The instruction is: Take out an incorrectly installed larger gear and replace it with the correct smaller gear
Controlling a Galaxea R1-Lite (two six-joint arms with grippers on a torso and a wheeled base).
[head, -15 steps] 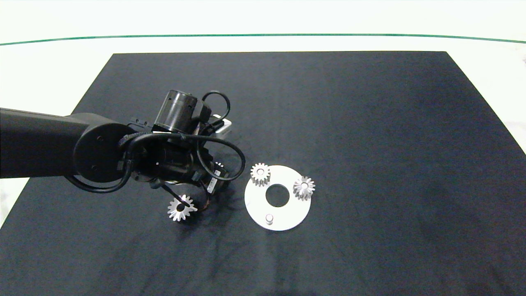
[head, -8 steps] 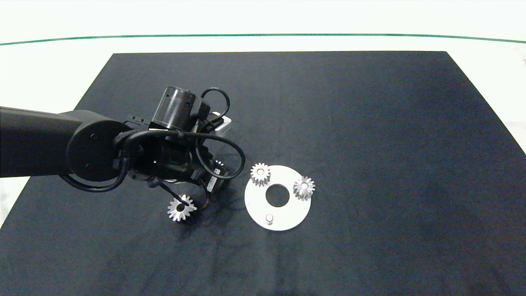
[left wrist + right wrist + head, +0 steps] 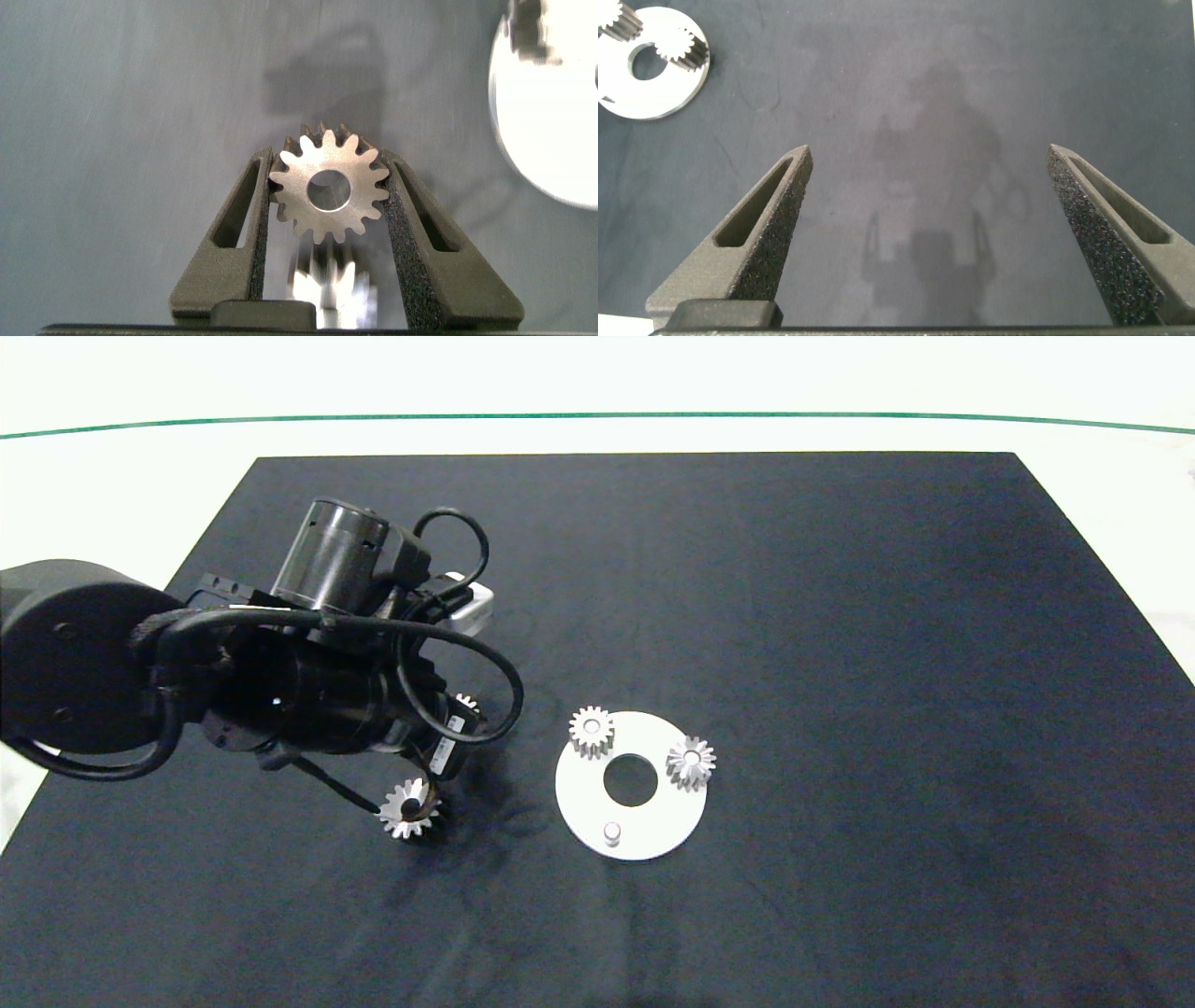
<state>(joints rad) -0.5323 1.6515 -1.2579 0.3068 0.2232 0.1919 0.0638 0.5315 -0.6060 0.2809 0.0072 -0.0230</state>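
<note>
Left wrist view shows jaws gripping smaller gear [image 3: 329, 192].

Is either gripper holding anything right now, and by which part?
The left gripper clamps the smaller gear by its toothed rim, one finger on each side. The right gripper is open and empty.

Glossy black arm [image 3: 84, 663], looping black cables [image 3: 467, 653]
</note>
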